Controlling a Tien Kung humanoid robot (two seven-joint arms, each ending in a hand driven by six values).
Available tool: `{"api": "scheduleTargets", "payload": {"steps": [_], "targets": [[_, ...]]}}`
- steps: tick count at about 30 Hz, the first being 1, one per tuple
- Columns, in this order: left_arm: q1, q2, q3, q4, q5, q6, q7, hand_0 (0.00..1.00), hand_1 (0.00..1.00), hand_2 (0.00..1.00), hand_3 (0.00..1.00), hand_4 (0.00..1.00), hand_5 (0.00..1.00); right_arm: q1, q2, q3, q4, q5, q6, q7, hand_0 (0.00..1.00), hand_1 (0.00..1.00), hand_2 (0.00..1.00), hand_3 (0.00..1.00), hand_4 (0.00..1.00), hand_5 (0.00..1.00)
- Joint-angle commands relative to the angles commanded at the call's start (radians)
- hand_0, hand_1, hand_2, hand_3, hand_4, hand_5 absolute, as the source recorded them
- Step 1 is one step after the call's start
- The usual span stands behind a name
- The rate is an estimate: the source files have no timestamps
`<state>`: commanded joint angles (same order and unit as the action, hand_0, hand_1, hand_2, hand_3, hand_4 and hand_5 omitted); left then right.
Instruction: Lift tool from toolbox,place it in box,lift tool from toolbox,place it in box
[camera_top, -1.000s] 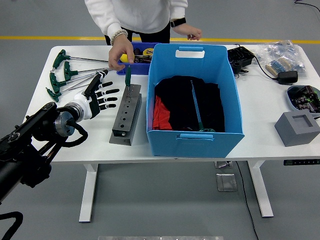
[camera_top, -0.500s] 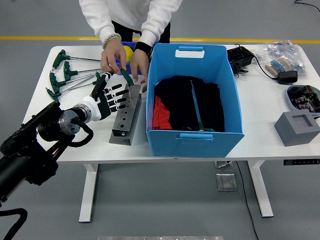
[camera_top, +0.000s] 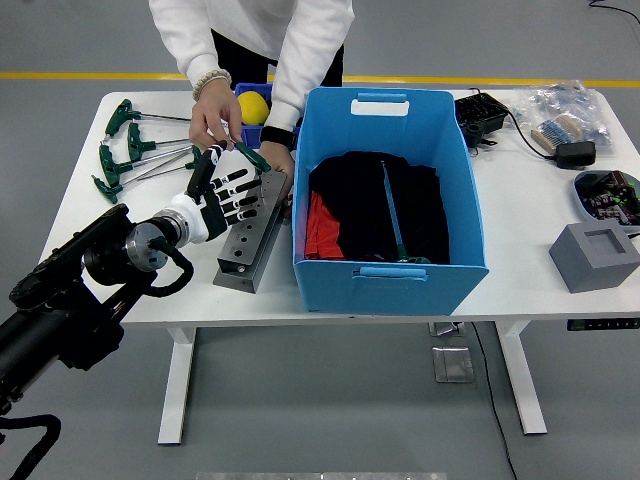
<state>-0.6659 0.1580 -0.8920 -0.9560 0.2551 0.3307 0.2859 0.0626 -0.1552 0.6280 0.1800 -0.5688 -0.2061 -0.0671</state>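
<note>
Left robot hand (camera_top: 222, 186) is over the far end of the grey tool block (camera_top: 248, 232), fingers spread, gripping nothing. Right arm isn't in view. The block lies lengthwise on the table (camera_top: 520, 230), its near end close to the near edge and its right side just beside the left wall of the blue box (camera_top: 388, 282), with only a thin gap between. A green-handled tool (camera_top: 250, 155) is at the block's far end, held by the person's hand (camera_top: 214, 122); their other hand (camera_top: 277, 160) rests between block and box. The box holds dark cloth, a red piece and one green-handled tool (camera_top: 396, 232). More green T-handles (camera_top: 122, 150) lie near the table's left edge. Open table shows left of the block and right of the box up to the grey cube (camera_top: 594, 257).
</note>
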Motion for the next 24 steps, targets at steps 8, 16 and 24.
{"api": "scheduleTargets", "payload": {"steps": [8, 16, 24], "targets": [[-0.010, -0.010, 0.018, 0.028, -0.015, -0.002, -0.031, 0.221, 0.322, 0.588, 0.869, 0.814, 0.951, 0.003, -0.001, -0.007, 0.000, 0.008, -0.001, 0.001, 0.683, 0.664, 0.735, 0.577, 0.834, 0.639], [-0.026, -0.020, 0.034, 0.049, -0.034, -0.003, -0.056, 0.221, 0.324, 0.588, 0.871, 0.822, 0.960, 0.005, -0.002, -0.014, 0.000, 0.008, 0.000, 0.000, 0.682, 0.664, 0.735, 0.577, 0.834, 0.640], [-0.042, -0.032, 0.043, 0.061, -0.046, -0.005, -0.065, 0.223, 0.324, 0.588, 0.870, 0.829, 0.964, 0.005, -0.003, -0.023, 0.000, 0.011, 0.001, -0.001, 0.682, 0.664, 0.735, 0.577, 0.834, 0.640]]}}
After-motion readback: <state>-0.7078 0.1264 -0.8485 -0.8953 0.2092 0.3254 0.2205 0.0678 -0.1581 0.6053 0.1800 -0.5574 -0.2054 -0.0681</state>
